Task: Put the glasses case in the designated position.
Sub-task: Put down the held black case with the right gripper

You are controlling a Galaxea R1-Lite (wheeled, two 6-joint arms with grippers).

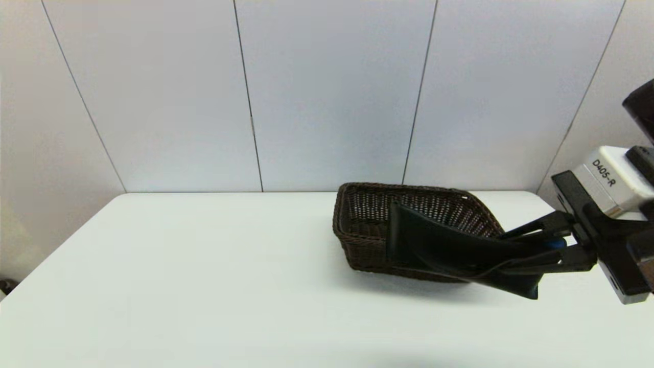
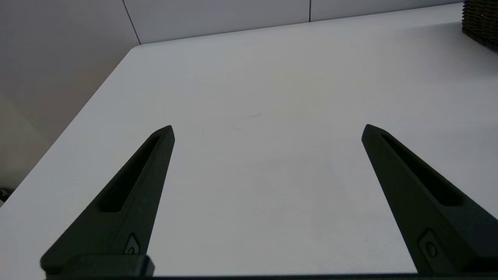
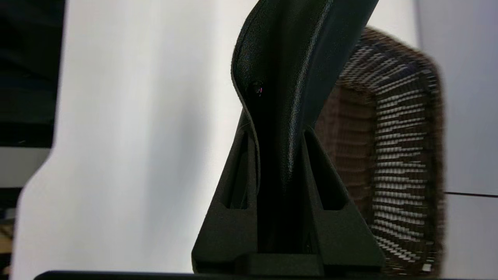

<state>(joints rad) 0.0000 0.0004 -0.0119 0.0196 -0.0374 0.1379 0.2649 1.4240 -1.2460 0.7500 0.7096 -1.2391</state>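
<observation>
The glasses case (image 1: 449,248), a flat black pouch, hangs in the air in front of the dark brown woven basket (image 1: 368,214), its far end reaching over the basket's near rim. My right gripper (image 1: 503,250) comes in from the right and is shut on the case's near end. In the right wrist view the case (image 3: 280,70) rises from between the two fingers (image 3: 229,194), its snap button showing, with the basket (image 3: 393,147) behind it. My left gripper (image 2: 268,130) is open over bare table, holding nothing.
The white table (image 1: 204,281) runs to a panelled wall close behind the basket. The basket's corner (image 2: 482,21) shows at the edge of the left wrist view. The table's left edge lies near the left gripper.
</observation>
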